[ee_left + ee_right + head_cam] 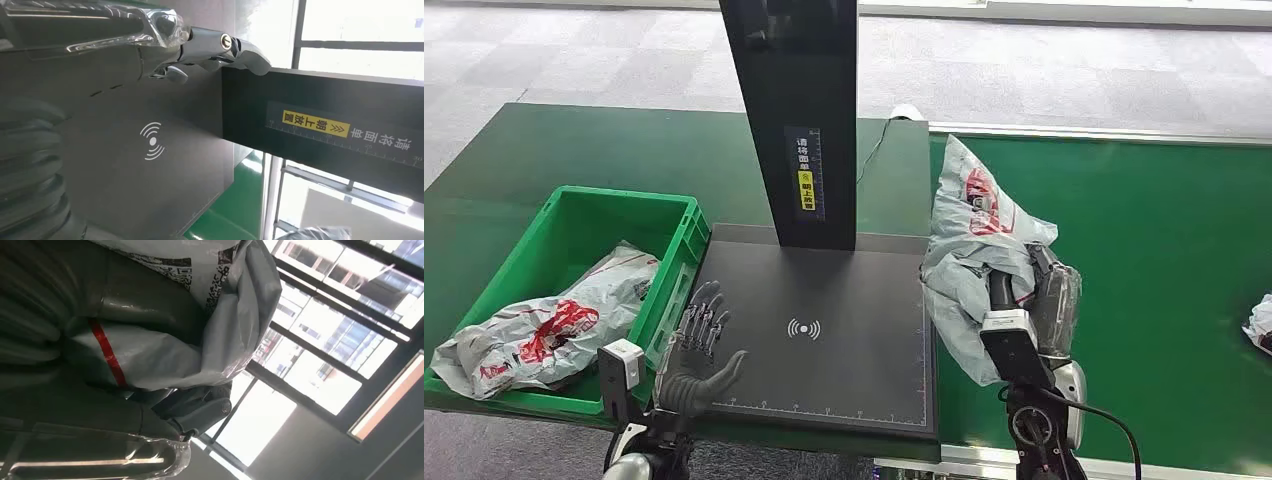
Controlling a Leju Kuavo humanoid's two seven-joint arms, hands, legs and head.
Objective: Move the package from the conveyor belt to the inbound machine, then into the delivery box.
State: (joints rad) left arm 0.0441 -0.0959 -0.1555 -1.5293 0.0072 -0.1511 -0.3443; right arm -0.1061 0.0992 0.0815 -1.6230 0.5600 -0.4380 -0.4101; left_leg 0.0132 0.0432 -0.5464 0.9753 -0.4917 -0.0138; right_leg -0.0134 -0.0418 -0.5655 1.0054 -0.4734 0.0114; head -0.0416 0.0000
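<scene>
Two hands in view: right hand (1024, 290) grips grey package (969, 235), raised above conveyor belt (1144, 250) beside inbound machine (824, 340). Left hand (702, 350) holds nothing, fingers spread, over machine's left edge, near delivery box (574, 230).

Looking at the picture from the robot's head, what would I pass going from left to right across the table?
Green bin with a package inside → left hand → black scanner plate with its upright post → grey package gripped by the right hand → green conveyor belt → another package at the edge.
</scene>
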